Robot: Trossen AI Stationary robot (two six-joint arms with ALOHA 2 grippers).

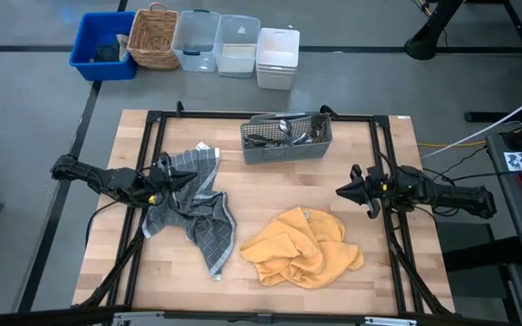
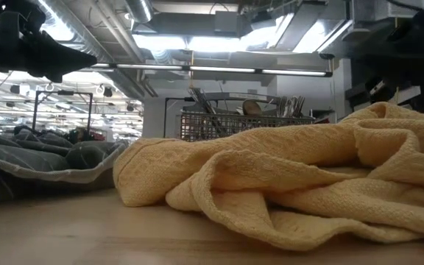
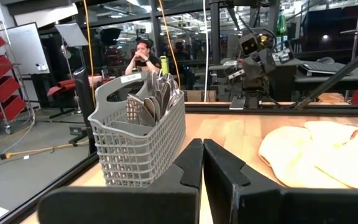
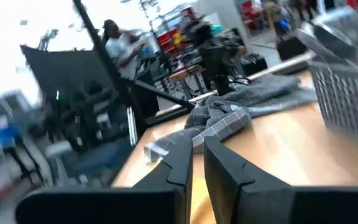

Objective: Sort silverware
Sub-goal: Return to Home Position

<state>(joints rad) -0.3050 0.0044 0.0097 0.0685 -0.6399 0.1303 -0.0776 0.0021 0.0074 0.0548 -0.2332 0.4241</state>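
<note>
The silverware [image 1: 284,132] stands bunched in a grey mesh caddy [image 1: 286,142] at the table's far middle. It also shows in the left wrist view [image 3: 157,93] and low view [image 2: 271,107]. My left gripper [image 1: 187,180] is shut and empty, raised over a crumpled grey checked towel [image 1: 193,213] and pointing toward the table's right. My right gripper [image 1: 340,191] is shut and empty, pointing toward the table's left, just beyond a crumpled yellow towel [image 1: 302,246]. In the wrist views the left gripper [image 3: 202,163] faces the caddy [image 3: 138,140], and the right gripper [image 4: 197,158] faces the grey towel [image 4: 229,112].
A blue bin [image 1: 102,45], a wicker basket [image 1: 155,38], two clear tubs [image 1: 216,41] and a white bin [image 1: 277,57] stand on the floor beyond the far edge. A black frame [image 1: 157,118] runs around the table. A person [image 3: 143,53] sits in the room beyond.
</note>
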